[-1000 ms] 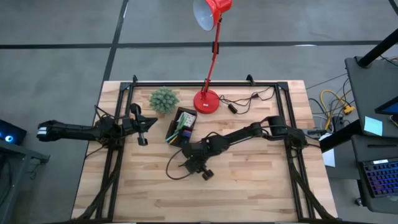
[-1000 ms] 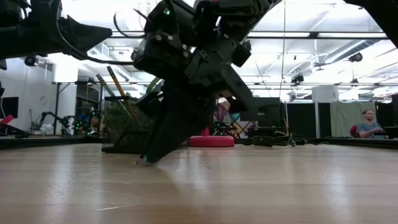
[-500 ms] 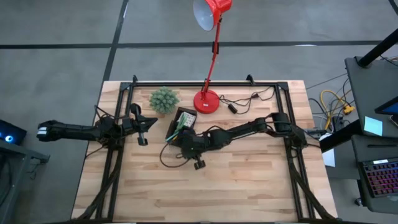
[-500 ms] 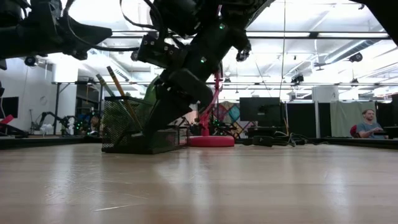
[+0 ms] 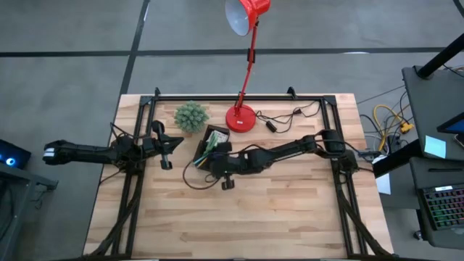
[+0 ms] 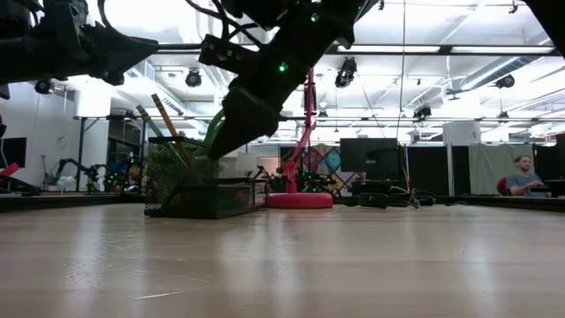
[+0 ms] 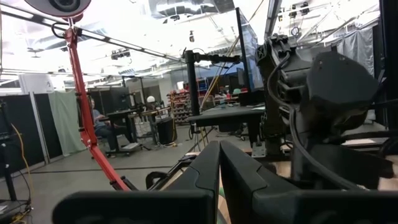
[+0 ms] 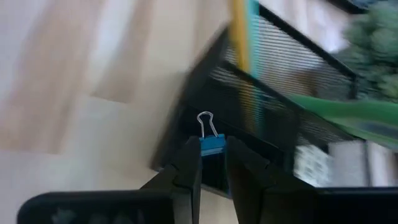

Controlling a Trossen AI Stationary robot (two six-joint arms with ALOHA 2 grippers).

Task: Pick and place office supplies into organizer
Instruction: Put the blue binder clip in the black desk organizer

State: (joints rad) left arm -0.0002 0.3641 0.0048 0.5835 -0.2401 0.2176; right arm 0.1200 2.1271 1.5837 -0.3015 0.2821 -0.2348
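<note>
We see the right arm stretched low across the bench (image 5: 290, 210), its gripper (image 8: 213, 163) tilted down over the black mesh organizer (image 5: 211, 147), jaws clenched on a small blue binder clip (image 8: 211, 142). The left gripper (image 5: 165, 143) waits beside the organizer, jaws pressed together, empty.

Both arms are showing matte black jointed links with black cables looping alongside; the right arm (image 5: 279, 153) is glowing a small green light, the left arm (image 5: 94, 153) is carrying a white patch at its 9 o'clock end
</note>
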